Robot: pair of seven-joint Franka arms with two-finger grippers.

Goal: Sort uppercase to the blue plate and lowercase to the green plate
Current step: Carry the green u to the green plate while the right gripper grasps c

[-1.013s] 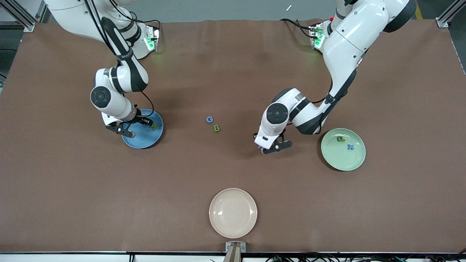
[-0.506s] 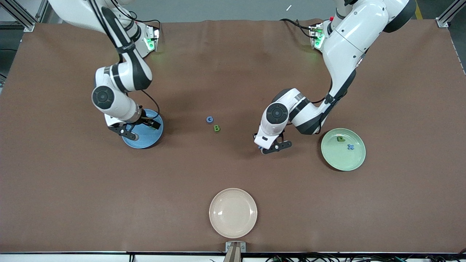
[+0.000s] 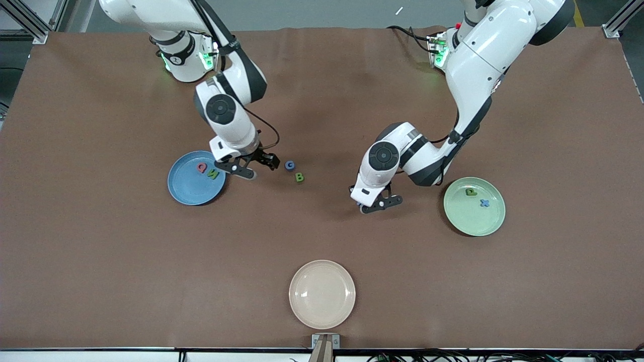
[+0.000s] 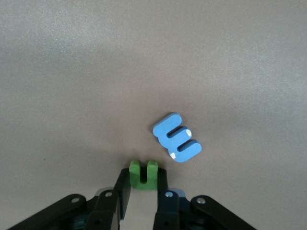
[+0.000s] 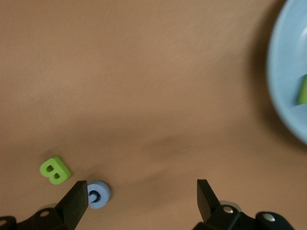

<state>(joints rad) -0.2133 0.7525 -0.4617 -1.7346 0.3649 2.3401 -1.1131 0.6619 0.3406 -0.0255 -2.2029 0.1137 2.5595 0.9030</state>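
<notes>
So the blue plate (image 3: 188,188) holds the pink Q (image 3: 202,168) and the green N (image 3: 213,174), and the green plate (image 3: 490,221) has the green p (image 3: 471,191) and blue x (image 3: 484,203) in it. That leaves the blue G (image 3: 290,165) and green B (image 3: 299,177) lying loose mid-table, close together but not touching.

The right gripper (image 3: 250,168) hangs between the blue plate and the G, jaws spread wide with nothing in them. In the right wrist view the G (image 5: 98,194) sits just by one finger (image 5: 76,203) rather than centred in the gap, with the B (image 5: 55,171) close beside it. Looks like the G is the pick in hand. To do it well, the arm should centre the gap over the G and come straight down, keeping the finger on the B's side from clipping or dragging the B along. Foam this small will probably squash or flip if pinched off-centre.

The left gripper (image 3: 375,203) is low over the table, between the loose capitals and the green plate. In its wrist view the jaws are closed on the green n (image 4: 143,174), with the blue m (image 4: 176,137) on the table just beside it. A straight lift should keep the n from knocking the m.

The beige plate (image 3: 322,294) nearest the camera isn't part of this.
</notes>
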